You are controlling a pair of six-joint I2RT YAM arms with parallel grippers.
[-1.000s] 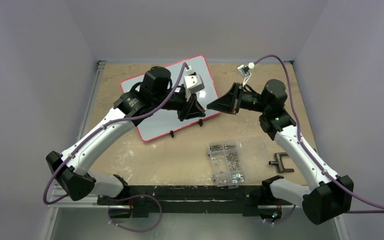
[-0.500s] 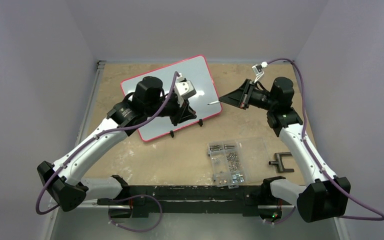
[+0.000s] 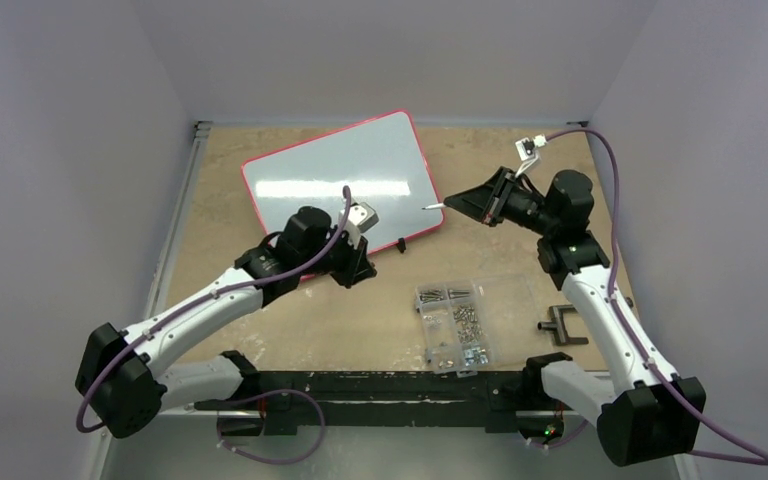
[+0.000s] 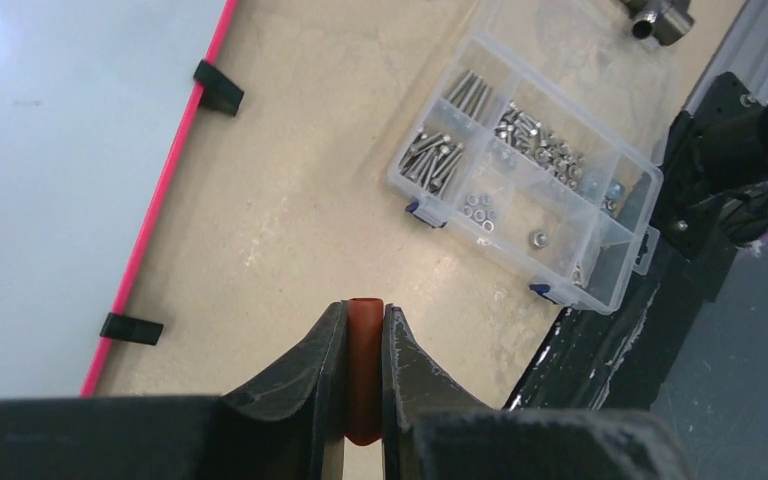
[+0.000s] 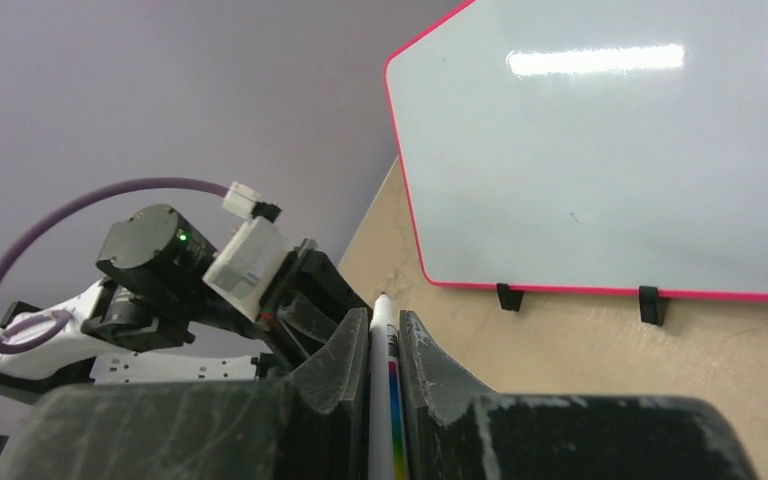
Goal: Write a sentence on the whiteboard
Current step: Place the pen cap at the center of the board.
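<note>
The right end effector was clamped on a marker, whose white tip stuck out past the jaws and aimed at the right edge of the whiteboard, well above it and not touching. The left end effector was pinched on a short red piece, most likely the marker's cap, though the wrist view showed too little of it to be sure.

The left arm had changed most over the last second. It had been stretched across the middle of the whiteboard, hiding much of the surface. It had since drawn back toward its base, so its end effector sat over the board's near rim, looking down at bare bench between the board's black clip feet and the clear screw box. The right arm had shifted a little toward the far right, keeping the marker trained on the board.

The whiteboard lay flat at the far left-centre of the bench, turned at an angle, and most of its face was uncovered. No words showed on it, only glare and a tiny speck. I judged that writing had not started, and that the right arm had free access to the surface for the first stroke.
</note>
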